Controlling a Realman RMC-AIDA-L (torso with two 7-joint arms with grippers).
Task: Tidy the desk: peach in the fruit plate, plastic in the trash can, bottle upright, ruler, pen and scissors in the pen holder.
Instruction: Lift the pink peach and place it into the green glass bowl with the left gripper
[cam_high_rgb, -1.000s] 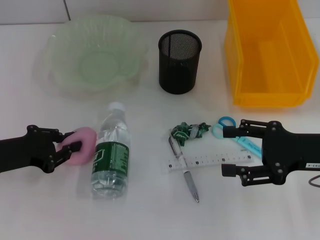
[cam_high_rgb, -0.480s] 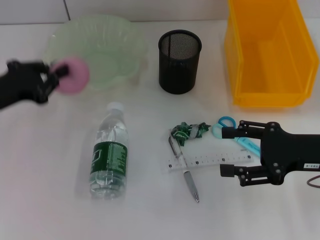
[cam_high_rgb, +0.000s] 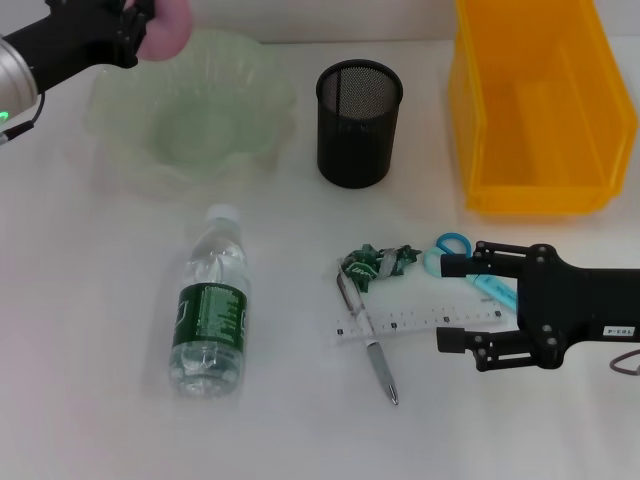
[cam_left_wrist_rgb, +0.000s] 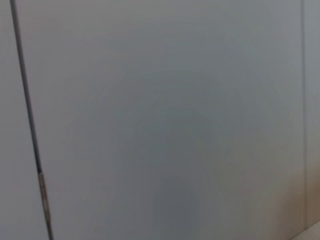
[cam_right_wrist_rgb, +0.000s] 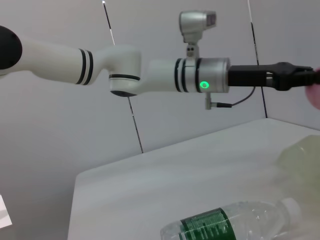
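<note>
The left gripper (cam_high_rgb: 140, 25) was up at the far left, its fingers closed around the pink peach (cam_high_rgb: 168, 25). It held the peach in the air at the far left edge of the pale green fruit plate (cam_high_rgb: 255, 75). The peach was not in the plate yet.

The right gripper (cam_high_rgb: 452, 302) hung well above the table on the near right side. Its two fingers were spread wide with nothing between them. It was just beside the ruler (cam_high_rgb: 420, 323) and the blue scissors (cam_high_rgb: 452, 246).

The bottle (cam_high_rgb: 209, 312) lay on its side on the white table (cam_high_rgb: 90, 380), near the middle left. The crumpled green plastic (cam_high_rgb: 378, 264) sat touching the top of the pen (cam_high_rgb: 370, 345), and the pen lay across the ruler. The black pen holder (cam_high_rgb: 359, 122) stood upright farther back, beside the yellow trash can (cam_high_rgb: 535, 110).
</note>
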